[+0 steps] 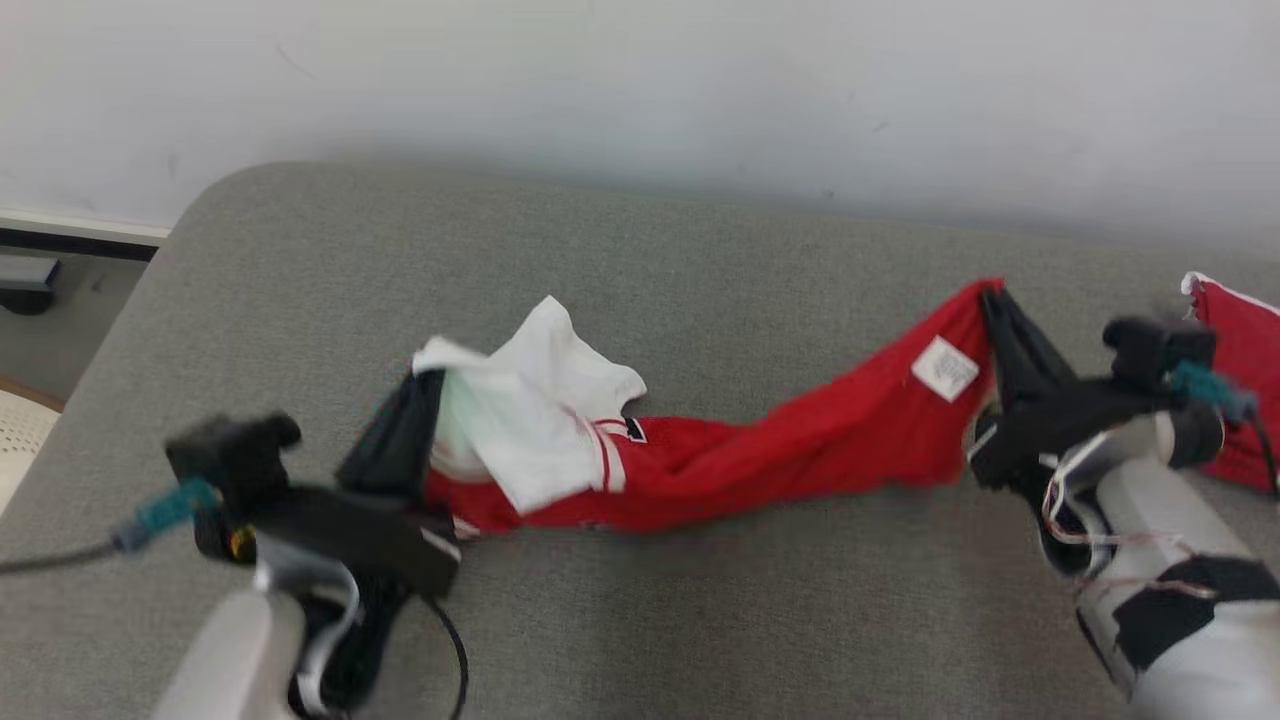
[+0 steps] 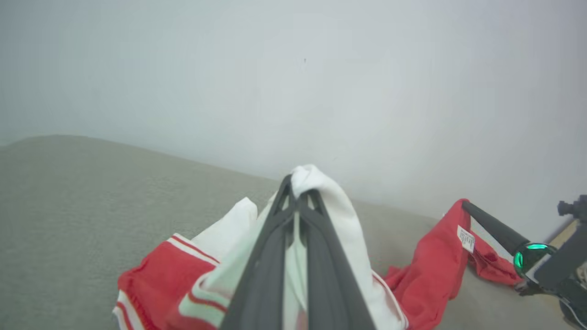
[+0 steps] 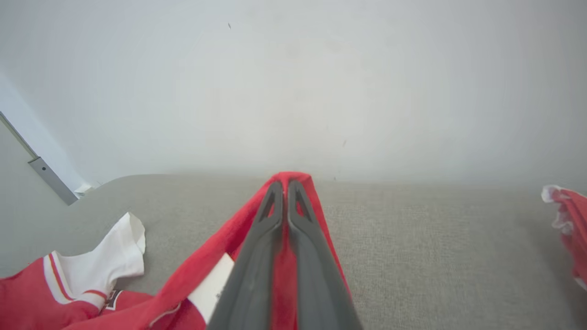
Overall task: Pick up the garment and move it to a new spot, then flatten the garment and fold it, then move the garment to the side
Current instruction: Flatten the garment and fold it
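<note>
Midway across the frame, a garment runs between two grippers over a grey pad. At lower left, the left gripper is clamped on the bunched white sleeve end. At right, the right gripper is pinched tight on a red hem corner, just beside a white label. Both ends are raised while the middle sags onto the pad, twisted into a loose rope. Holding opposite ends looks meant to draw the cloth out for carrying and flattening, and the twist suggests it is not yet spread. The fabric appears thin and limp, a red jersey knit with a white sleeve and red-and-white striped trim. The pad is coarsely woven, its corner rounded at upper left. Another red cloth lies at the right edge, apart from the garment.
</note>
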